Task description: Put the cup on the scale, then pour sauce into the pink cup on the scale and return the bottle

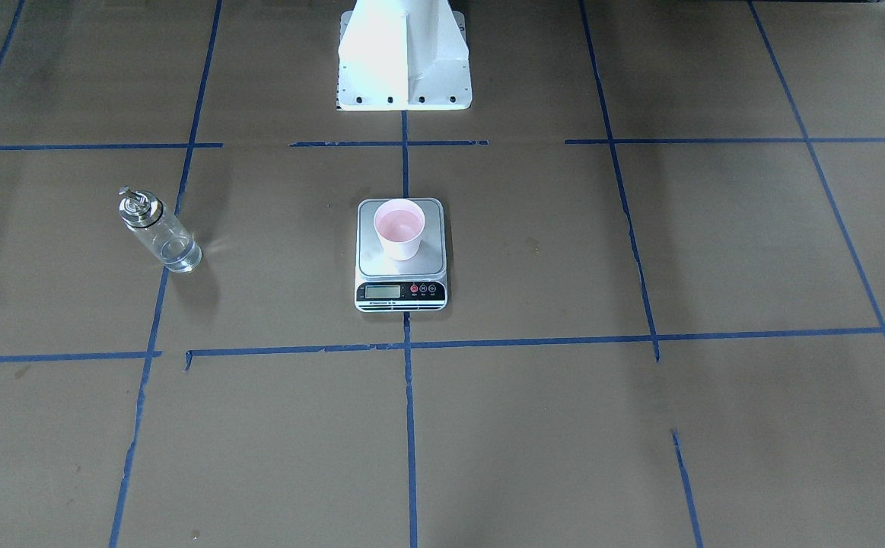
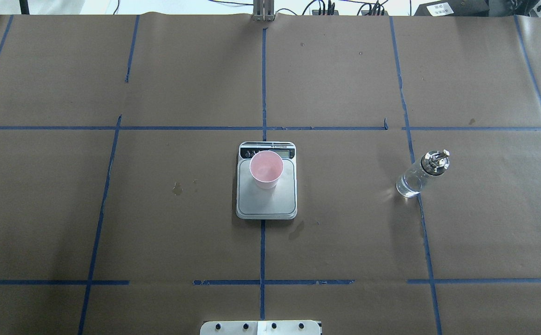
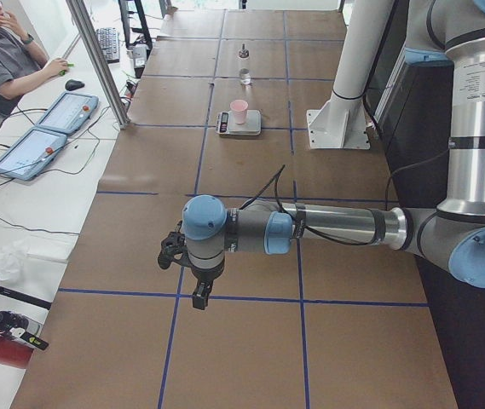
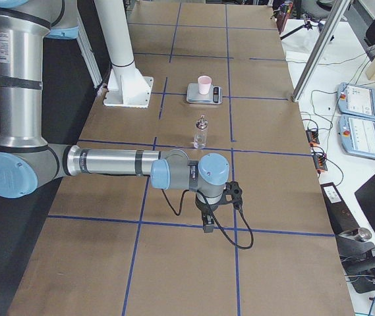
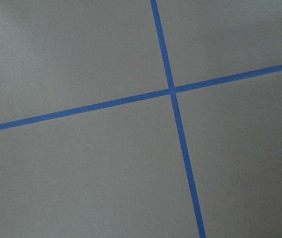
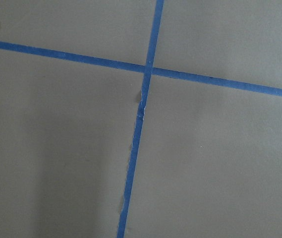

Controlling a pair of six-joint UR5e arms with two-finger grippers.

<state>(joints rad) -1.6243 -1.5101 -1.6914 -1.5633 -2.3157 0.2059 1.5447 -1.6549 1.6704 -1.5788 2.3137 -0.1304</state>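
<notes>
The pink paper cup [image 2: 266,168] stands upright on the kitchen scale [image 2: 267,204], toward its display end. The glass bottle [image 2: 414,180] stands on the tabletop [image 2: 344,232], well apart on the robot's right, with clear sauce [image 2: 407,187] low inside.

The left hand [image 3: 199,292] and right hand [image 4: 207,222] hang far from both. They show only in the 2 side views, so I cannot tell whether their fingers are spread or pressed together.

The glass looks stiff, slick and breakable, so it is probably best gripped mid-body, below the metal cap [image 2: 434,159]. The cup is likely light and easy to tip.

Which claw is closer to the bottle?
Right. The right claw hangs over the end of the table nearest the bottle. The left claw hangs over the opposite end, with the scale between it and the bottle.
</notes>
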